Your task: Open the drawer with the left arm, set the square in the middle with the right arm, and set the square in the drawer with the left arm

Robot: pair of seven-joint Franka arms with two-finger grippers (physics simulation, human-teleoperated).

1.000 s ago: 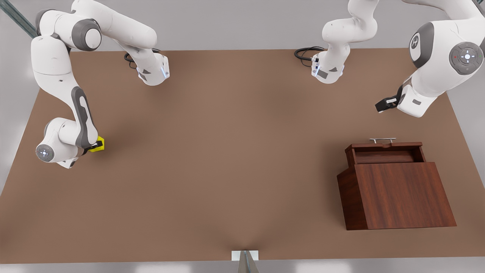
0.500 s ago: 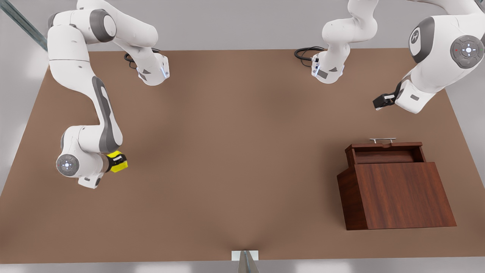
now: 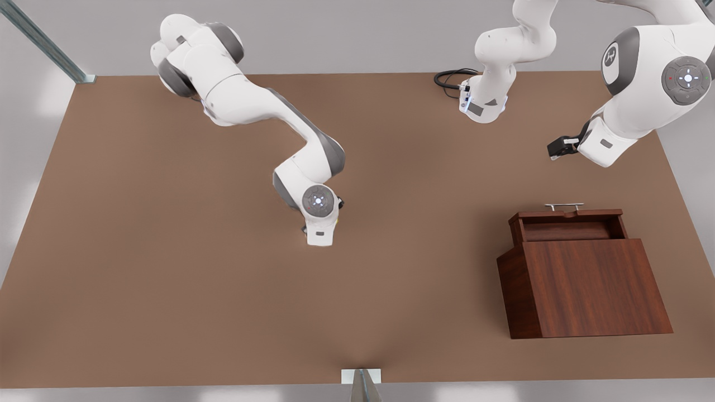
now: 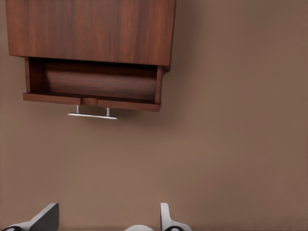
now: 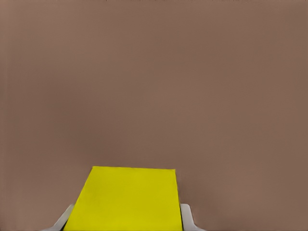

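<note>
Your right gripper (image 5: 126,222) holds the yellow cube (image 5: 126,199) between its fingers, one pale fingertip (image 5: 186,217) showing at each side of the block. In the front view that arm's wrist hangs over the middle of the brown tabletop (image 3: 167,268), and the cube sits hidden beneath it. Your left gripper (image 3: 557,148) waits off toward the front view's right, near the table's far edge and well apart from the wooden box (image 3: 586,287); its wrist camera shows its fingers (image 4: 45,217) spread wide with nothing between them. The drawer (image 3: 567,223) stands pulled out of the box, its inside bare, its silver bar handle (image 3: 564,206) facing the left gripper
</note>
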